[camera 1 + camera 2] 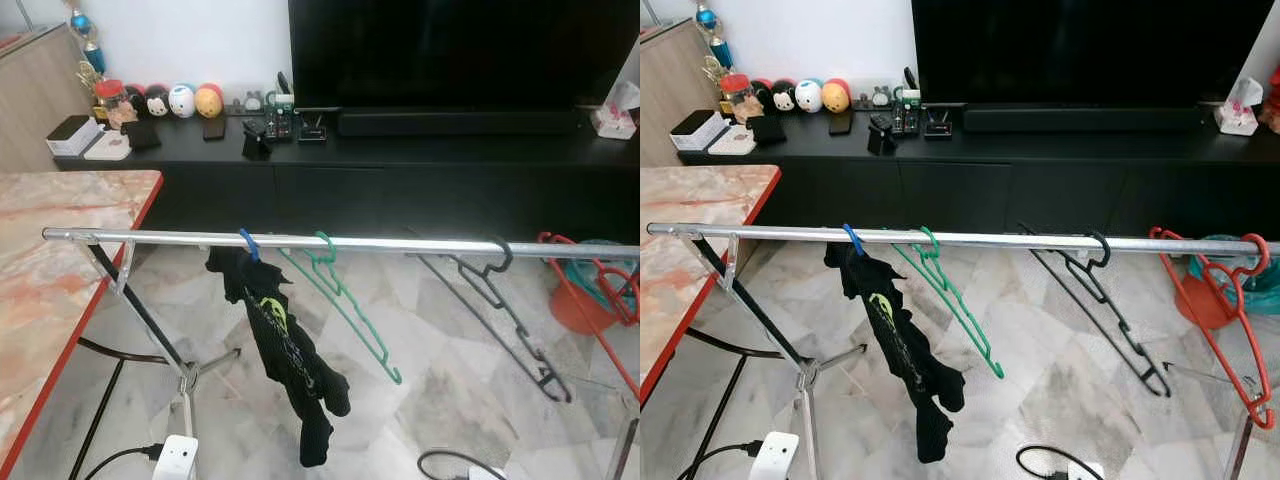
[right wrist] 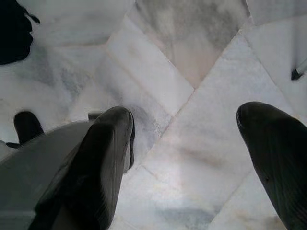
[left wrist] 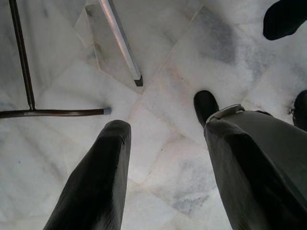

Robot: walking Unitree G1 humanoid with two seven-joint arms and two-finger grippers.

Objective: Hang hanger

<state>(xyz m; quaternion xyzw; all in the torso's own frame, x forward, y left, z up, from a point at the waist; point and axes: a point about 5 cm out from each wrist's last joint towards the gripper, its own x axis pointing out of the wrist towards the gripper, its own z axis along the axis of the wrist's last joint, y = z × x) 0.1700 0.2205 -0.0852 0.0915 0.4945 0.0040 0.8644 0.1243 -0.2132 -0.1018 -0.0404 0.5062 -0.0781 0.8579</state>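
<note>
On the silver rail (image 1: 970, 240) hang a black garment (image 1: 895, 345) on a blue hook, then a green hanger (image 1: 950, 300), a black hanger (image 1: 1110, 310) and, at the robot's right end, a red hanger (image 1: 1230, 310). A marble table (image 1: 50, 260) stands to the left and a black TV console (image 1: 400, 160) behind the rail. Left gripper (image 3: 165, 139) and right gripper (image 2: 184, 124) point at the marble floor (image 3: 163, 62), fingers spread, holding nothing.

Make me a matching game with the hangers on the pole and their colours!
Things:
1. hanger carrying the black clothes
2. bare hanger beside it
3. bare hanger right of the middle
4. hanger at the right end of the pole

Colours:
A. red
B. green
C. blue
D. black

Pairs: 1-C, 2-B, 3-D, 4-A
</note>
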